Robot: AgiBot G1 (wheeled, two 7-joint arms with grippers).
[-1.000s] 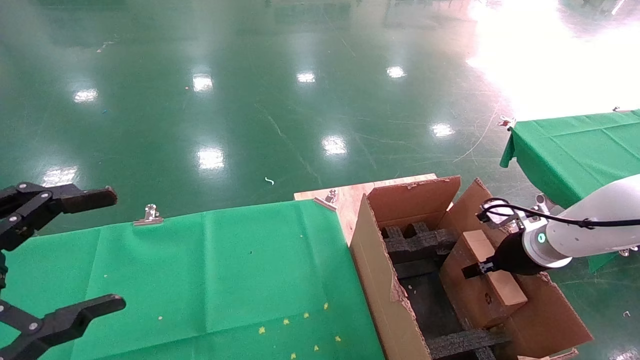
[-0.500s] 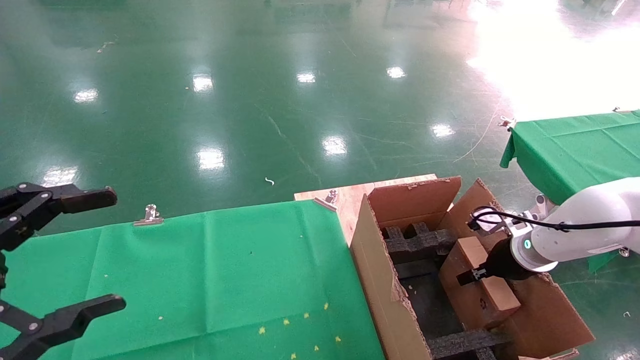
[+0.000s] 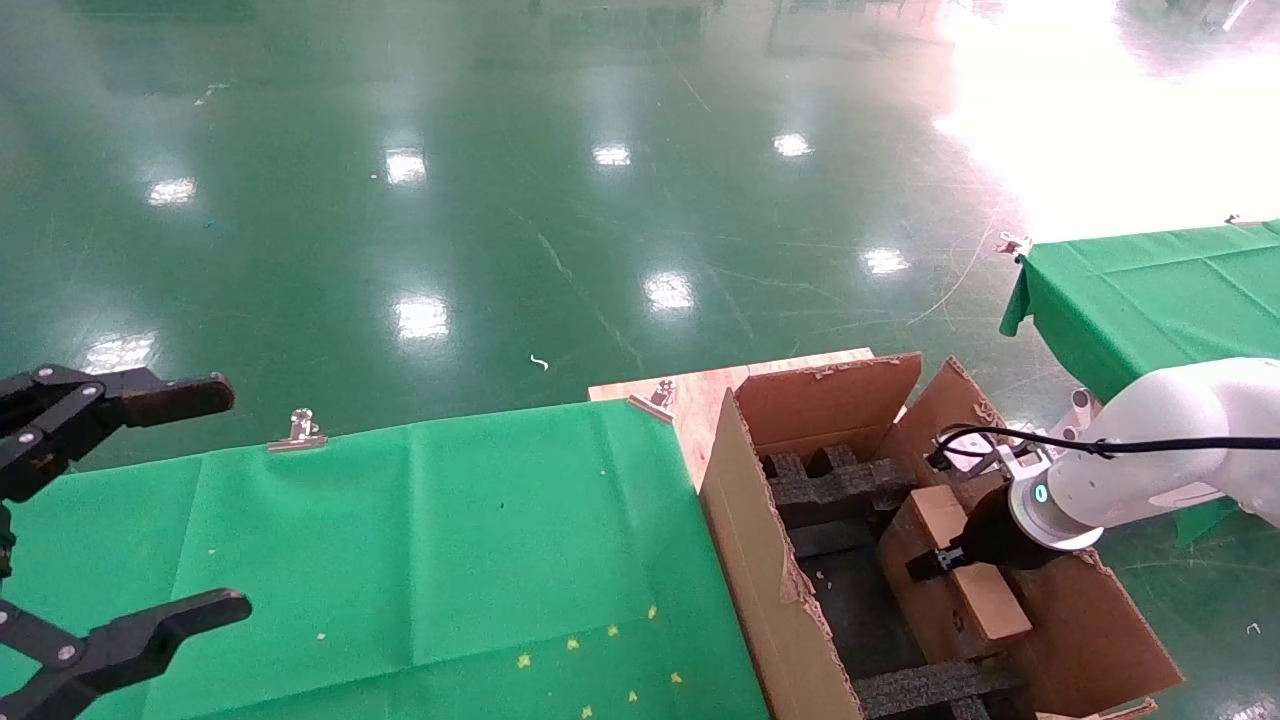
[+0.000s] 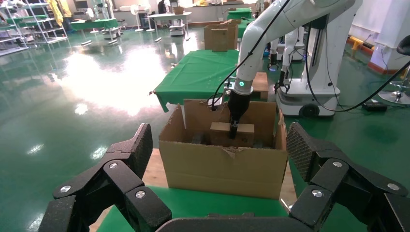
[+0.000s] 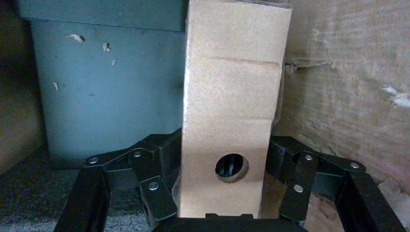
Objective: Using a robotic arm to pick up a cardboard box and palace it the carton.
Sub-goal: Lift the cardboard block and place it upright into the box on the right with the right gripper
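The carton [image 3: 760, 560] stands open at the table's right edge, ragged flaps spread, black foam [image 3: 835, 485] inside; the right gripper [image 3: 935, 562] grips the cardboard box [image 3: 965, 590] within it, long axis running from 11 to 5 o'clock; the left gripper [image 3: 150, 510] hangs spread over green cloth [image 3: 450, 540].

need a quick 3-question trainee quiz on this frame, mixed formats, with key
1. True or false: the right gripper is shut on the cardboard box.
2. Where is the box now? A) on the green cloth B) inside the carton, beside the black foam inserts C) on the floor
3. Fill in: the left gripper hangs over the green cloth with its fingers ____.

Key: 1 true; 2 B; 3 open
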